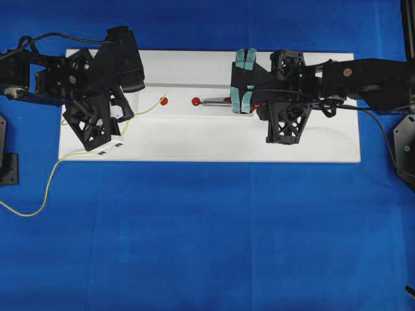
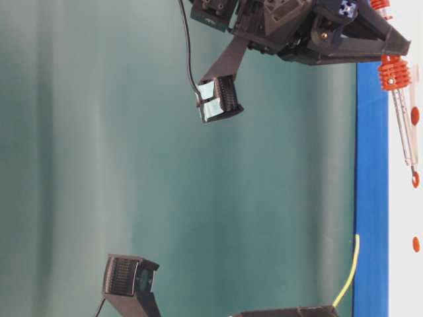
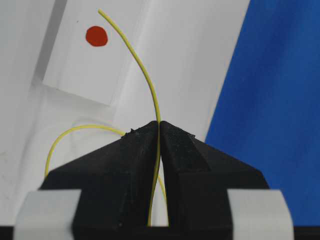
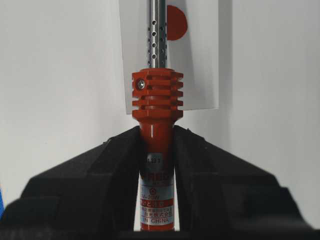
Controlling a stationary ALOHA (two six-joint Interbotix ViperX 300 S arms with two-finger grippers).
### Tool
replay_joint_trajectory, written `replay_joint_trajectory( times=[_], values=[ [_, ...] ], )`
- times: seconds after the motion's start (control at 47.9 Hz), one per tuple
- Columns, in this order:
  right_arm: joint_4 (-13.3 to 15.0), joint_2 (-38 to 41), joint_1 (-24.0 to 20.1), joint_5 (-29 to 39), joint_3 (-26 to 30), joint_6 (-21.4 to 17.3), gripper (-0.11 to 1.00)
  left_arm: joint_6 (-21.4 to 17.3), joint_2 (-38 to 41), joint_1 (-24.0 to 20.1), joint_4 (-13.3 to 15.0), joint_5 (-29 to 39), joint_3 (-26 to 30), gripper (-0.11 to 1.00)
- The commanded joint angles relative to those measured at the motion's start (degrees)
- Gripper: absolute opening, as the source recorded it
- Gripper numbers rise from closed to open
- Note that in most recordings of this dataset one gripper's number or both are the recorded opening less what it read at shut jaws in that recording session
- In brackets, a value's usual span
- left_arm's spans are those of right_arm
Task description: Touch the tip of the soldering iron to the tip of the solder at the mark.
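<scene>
**Iron and solder both gripped, tips apart over the white board**

The left gripper point(image 3: 159, 131) is clamping the thin yellow solder point(image 3: 145, 75) between closed jaws; the wire is arching upward, its free tip sitting just beside a red dot point(image 3: 96, 36) on the white board point(image 1: 214, 146). The right gripper point(image 4: 156, 137) is pinching the orange-red ribbed body of the soldering iron point(image 4: 156, 100), its perforated silver shaft crossing a second red dot point(image 4: 175, 22). In the overhead view the iron's tip is lying at the middle dot, the solder's tip near the left-hand one, the two tips not touching. The solder's slack is trailing off the board onto the blue cloth point(image 1: 207, 246).
</scene>
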State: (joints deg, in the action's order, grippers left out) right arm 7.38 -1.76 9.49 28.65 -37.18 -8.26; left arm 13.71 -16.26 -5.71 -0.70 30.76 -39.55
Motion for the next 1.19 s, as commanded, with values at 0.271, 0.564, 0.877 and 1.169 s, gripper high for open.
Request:
replay_joint_trajectory(
  times=[0.271,0.564,0.877,1.169],
  values=[
    [1.8,-9.9,0.8,0.7,-2.1,0.1,0.06,-0.1,-1.8,-0.1,0.0,-0.3,0.0,0.02],
    [1.8,-23.2,1.1,0.4,-11.8,-0.1,0.06,-0.1,-2.9,-0.1,0.0,-0.3,-1.1,0.02],
    [2.0,-26.8,2.3,0.6,-15.6,-2.5,0.06,0.0,-2.0,0.1,0.0,-1.0,-0.3,0.02],
    [2.0,-26.5,2.4,0.3,-15.6,-2.5,0.06,-0.6,6.7,1.2,0.0,-1.0,9.3,0.02]
  ],
)
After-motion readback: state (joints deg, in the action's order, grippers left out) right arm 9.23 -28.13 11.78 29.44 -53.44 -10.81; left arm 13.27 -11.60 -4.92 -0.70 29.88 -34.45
